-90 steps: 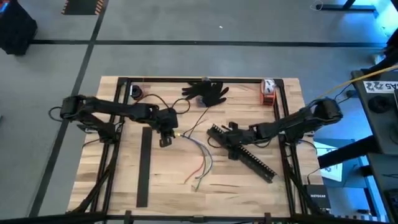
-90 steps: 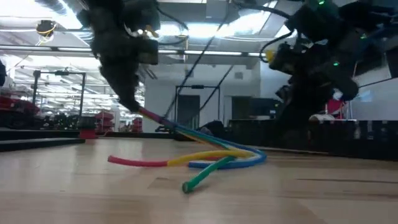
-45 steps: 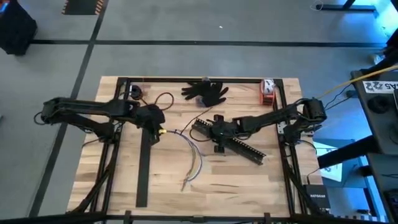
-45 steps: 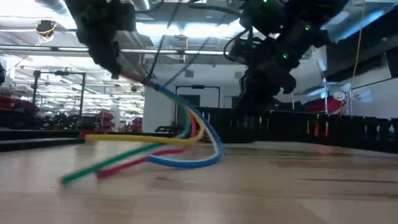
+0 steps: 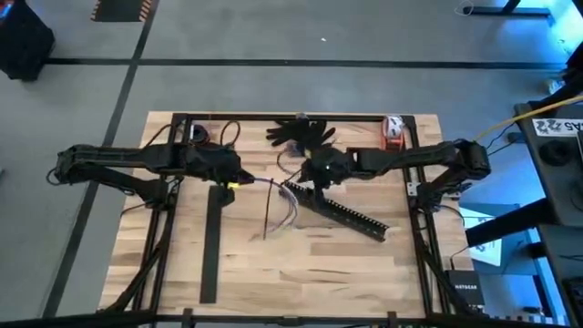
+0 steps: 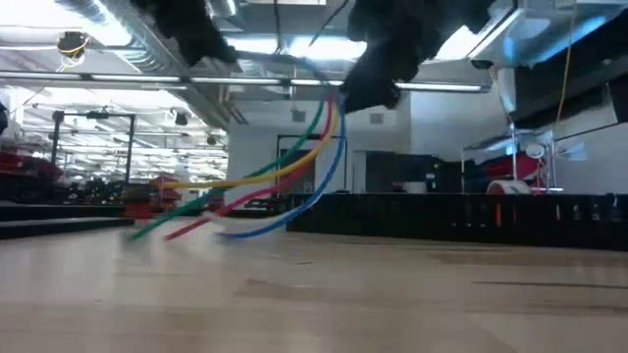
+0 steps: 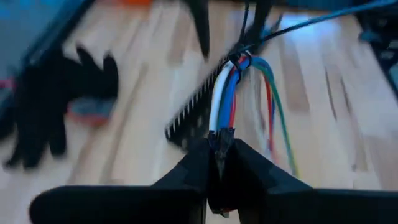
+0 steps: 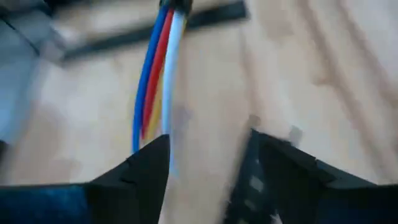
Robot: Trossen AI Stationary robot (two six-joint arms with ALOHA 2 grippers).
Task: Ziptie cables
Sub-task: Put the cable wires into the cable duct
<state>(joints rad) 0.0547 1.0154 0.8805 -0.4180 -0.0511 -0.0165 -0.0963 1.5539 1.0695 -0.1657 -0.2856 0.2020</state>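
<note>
Wooden table (image 5: 364, 273), left claw (image 7: 219, 163) pinching cables (image 7: 225, 93), right claw (image 8: 208, 163) spread beside them

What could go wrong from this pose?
1. The left hand pinches only the end of the cables; a tug could slip them out.
2. The right hand is open beside the bundle, not around it, so closing may miss.
3. Loose ends hang beside the slotted bar and may snag.
</note>
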